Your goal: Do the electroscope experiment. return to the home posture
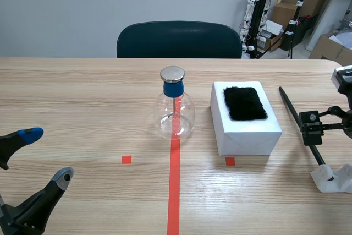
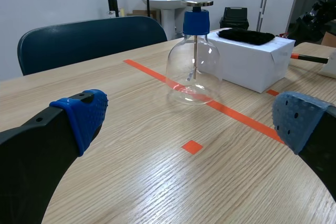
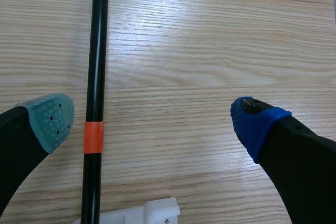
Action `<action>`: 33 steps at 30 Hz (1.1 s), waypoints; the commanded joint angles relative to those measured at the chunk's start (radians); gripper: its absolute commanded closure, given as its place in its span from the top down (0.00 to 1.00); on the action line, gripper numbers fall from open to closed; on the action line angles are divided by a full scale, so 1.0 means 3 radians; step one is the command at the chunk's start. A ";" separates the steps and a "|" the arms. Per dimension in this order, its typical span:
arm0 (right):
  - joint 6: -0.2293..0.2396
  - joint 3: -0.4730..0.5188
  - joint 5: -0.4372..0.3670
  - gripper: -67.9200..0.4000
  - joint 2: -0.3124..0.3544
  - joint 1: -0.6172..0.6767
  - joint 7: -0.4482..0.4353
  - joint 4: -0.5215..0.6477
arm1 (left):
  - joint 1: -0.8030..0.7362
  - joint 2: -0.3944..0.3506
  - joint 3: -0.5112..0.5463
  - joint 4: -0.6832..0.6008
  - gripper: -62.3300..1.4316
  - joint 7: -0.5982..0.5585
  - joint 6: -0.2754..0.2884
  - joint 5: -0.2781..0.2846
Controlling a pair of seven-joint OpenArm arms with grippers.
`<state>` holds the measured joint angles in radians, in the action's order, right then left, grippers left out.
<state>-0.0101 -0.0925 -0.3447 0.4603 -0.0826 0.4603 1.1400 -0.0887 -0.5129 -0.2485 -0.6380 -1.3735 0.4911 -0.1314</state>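
**One electroscope ahead of the left gripper, both grippers spread**

One electroscope, a clear glass flask with a blue stopper and a metal disc on top, stands upright on the surface ahead of the left gripper, whose fingers are wide apart and hold nothing. Just beside the flask is one white box with one black fur pad on its top. The right gripper is also spread. Under it lies one black rod with one orange band, close to its grey-green pad, its end by a white holder. One dark chair stands beyond the surface.
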 commanded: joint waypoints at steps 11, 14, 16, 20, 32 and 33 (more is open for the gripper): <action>0.0001 0.0037 0.0001 0.90 0.0062 -0.0046 -0.0036 0.0069 | 0.0010 -0.0019 0.0011 -0.0031 1.00 -0.0043 0.0005 0.0023; 0.0001 0.0037 0.0001 0.90 0.0062 -0.0046 -0.0037 0.0070 | 0.0010 -0.0019 0.0011 -0.0031 1.00 -0.0042 0.0005 0.0023; 0.0001 0.0038 0.0001 0.90 0.0066 -0.0039 -0.0036 0.0100 | 0.0010 -0.0019 0.0011 -0.0031 1.00 -0.0034 0.0005 0.0023; 0.0001 0.0108 0.0001 0.90 0.0117 0.0062 -0.0038 0.0320 | 0.0010 -0.0019 0.0011 -0.0031 1.00 -0.0032 0.0005 0.0023; 0.0011 0.0623 0.0182 0.90 0.0118 0.1151 -0.1096 0.1479 | 0.0010 -0.0019 0.0011 -0.0031 1.00 -0.0023 0.0005 0.0024; 0.0011 0.0627 0.0221 0.90 0.0118 0.1249 -0.1223 0.1553 | 0.0010 -0.0019 0.0011 -0.0031 1.00 -0.0023 0.0005 0.0024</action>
<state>-0.0051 0.0925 -0.2821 0.4774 0.2878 0.1162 1.5986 -0.0887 -0.5129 -0.2485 -0.6380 -1.3659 0.4911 -0.1314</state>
